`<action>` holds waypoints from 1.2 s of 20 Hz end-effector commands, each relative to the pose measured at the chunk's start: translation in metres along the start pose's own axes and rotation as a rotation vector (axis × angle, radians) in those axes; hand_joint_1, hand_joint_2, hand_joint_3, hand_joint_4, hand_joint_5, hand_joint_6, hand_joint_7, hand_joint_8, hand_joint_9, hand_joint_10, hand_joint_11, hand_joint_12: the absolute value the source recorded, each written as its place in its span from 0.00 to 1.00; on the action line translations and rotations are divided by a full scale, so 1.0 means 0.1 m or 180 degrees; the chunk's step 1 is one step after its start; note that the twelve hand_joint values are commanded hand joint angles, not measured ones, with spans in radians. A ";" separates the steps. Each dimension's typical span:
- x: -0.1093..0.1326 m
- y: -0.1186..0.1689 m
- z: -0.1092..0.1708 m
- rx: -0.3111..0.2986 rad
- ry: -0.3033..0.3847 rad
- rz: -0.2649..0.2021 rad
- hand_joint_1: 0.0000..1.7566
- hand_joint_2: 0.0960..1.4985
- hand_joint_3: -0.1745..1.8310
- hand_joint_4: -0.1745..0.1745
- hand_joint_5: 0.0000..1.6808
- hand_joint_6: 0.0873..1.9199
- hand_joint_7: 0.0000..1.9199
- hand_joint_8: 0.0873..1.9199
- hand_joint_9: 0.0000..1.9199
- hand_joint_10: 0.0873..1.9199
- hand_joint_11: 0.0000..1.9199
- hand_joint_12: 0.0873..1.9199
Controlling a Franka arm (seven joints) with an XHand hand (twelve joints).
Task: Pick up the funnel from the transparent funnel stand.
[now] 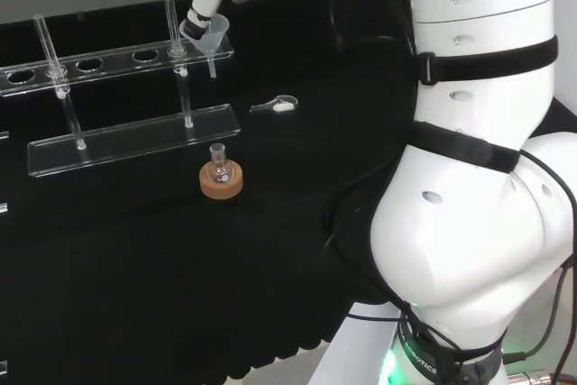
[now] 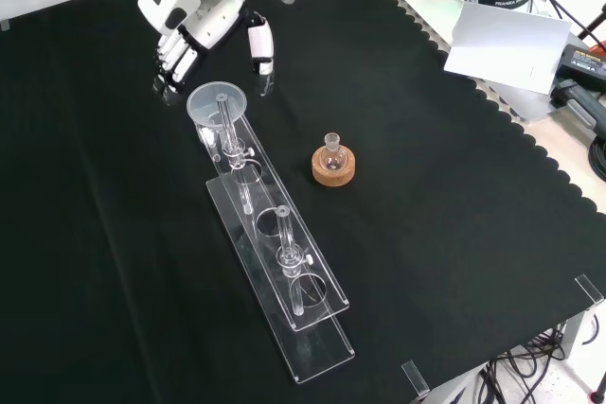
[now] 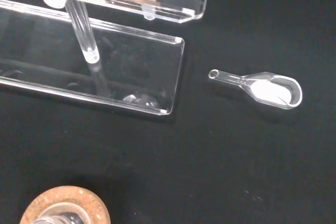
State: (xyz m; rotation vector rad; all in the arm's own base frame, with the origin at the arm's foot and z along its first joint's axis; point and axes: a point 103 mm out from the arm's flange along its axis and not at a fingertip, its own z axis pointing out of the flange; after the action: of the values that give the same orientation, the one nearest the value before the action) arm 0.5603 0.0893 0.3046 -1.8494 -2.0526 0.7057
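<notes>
A: What is seen nearest the wrist camera?

B: A cork ring stand carrying a small glass flask is seen closest; a clear glass scoop with white powder is laid on the black counter at about two o'clock from it in that view.

A: And the funnel?

B: The funnel is seated in the end hole of the transparent funnel stand, at ten o'clock from the cork ring in the front view.

A: The hand?

B: The hand is held just above the funnel, fingers spread apart and lightly bent, nothing being clasped.
</notes>
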 end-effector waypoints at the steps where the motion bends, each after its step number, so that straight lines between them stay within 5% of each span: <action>1: 0.16 0.10 0.02 0.0063 -0.0055 -0.0087 0.36 0.44 0.18 0.51 0.04 0.00 0.00 0.13 0.06 0.40 0.14 0.72; 6: 0.10 0.14 0.06 0.0102 -0.0053 -0.0202 0.36 0.43 0.18 0.51 0.03 0.00 0.00 0.13 0.06 0.40 0.15 0.71; 22: 0.10 0.16 0.14 -0.0052 -0.0134 -0.0153 0.38 0.43 0.20 0.48 0.06 0.00 0.00 0.20 0.09 0.39 0.15 0.70; 24: -0.19 0.13 0.18 -0.0049 -0.0067 -0.0180 0.39 0.43 0.20 0.48 0.06 0.00 0.00 0.21 0.09 0.38 0.15 0.70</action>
State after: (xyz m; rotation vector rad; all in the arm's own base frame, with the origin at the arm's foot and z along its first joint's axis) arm 0.5648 0.0960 0.2835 -1.8022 -2.1222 0.7248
